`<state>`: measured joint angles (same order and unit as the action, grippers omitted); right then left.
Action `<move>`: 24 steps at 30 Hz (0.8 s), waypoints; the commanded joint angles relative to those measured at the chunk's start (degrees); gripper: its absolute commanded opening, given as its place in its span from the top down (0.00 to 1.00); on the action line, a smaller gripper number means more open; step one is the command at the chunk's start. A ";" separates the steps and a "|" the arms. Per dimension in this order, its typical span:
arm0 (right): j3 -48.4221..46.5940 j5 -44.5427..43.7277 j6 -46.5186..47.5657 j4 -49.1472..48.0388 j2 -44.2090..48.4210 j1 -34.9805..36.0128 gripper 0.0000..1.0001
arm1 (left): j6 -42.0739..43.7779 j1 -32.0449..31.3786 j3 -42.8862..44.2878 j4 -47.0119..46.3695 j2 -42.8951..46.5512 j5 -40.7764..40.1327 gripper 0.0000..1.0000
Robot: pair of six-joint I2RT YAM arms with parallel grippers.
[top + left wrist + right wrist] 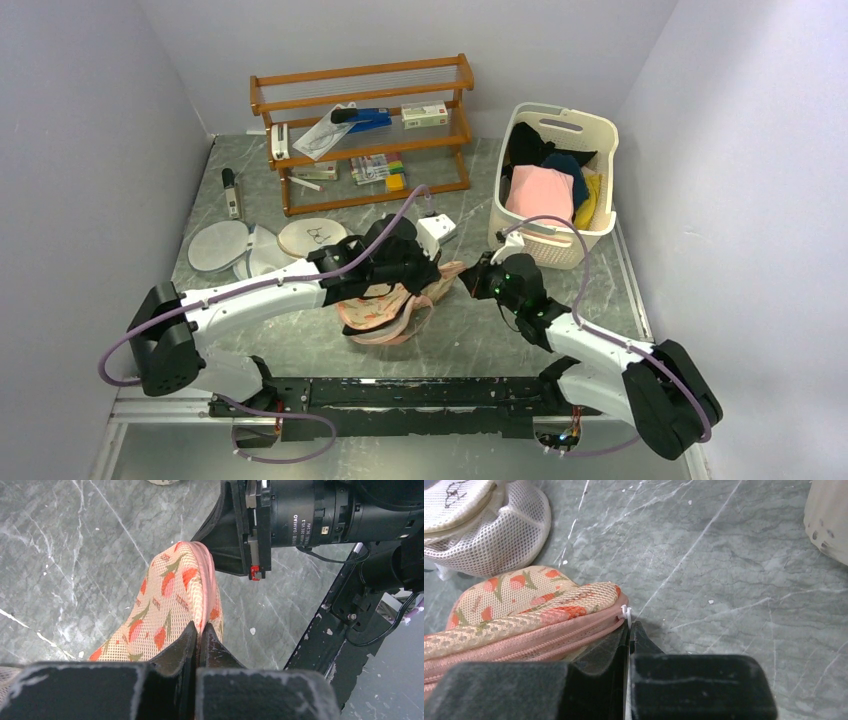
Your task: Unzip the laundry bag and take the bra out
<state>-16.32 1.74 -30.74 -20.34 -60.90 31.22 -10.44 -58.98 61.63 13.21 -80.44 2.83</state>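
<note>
- Soft, even light from above fills the top view; shadows on the surface (480, 340) are faint.
- Up close, my left pincer (199, 630) and right pincer (629, 630) blur into dark, grainy blocks along each frame's bottom edge.
- Farther marble veins look crisp.

The laundry bag (385, 315) lies on the table (470, 345), rack (362, 135) behind it, basket (550, 245) right.
</note>
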 commanded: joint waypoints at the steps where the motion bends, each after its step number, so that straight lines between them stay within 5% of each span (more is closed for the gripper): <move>1: 3.21 -2.84 -2.94 -7.46 -0.77 0.44 1.00 | -1.75 -0.26 -1.24 -6.52 3.32 -0.11 0.93; 11: 0.77 -10.93 -1.81 3.26 6.85 1.03 0.99 | -7.96 -0.32 -2.75 -10.17 -2.94 -3.42 0.93; 14: -0.99 -14.57 -1.73 10.65 12.47 0.96 0.80 | -11.37 -0.26 -3.45 -12.11 -6.56 -3.12 0.91; 17: -2.48 -16.28 -1.69 16.92 16.96 0.95 0.63 | -12.95 -0.29 -4.20 -14.34 -9.07 -1.52 0.74; 22: -5.11 -17.80 -1.29 24.23 23.17 0.95 0.47 | -11.96 -0.03 -2.82 -12.14 -8.88 -2.73 0.05; 24: -5.81 -17.80 -0.76 25.23 24.92 0.95 0.44 | -10.69 1.08 -1.65 -10.84 -7.93 -1.41 0.00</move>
<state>-19.70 -13.63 -32.45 -1.41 -39.03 32.10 -22.06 -59.07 57.52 2.81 -90.52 1.30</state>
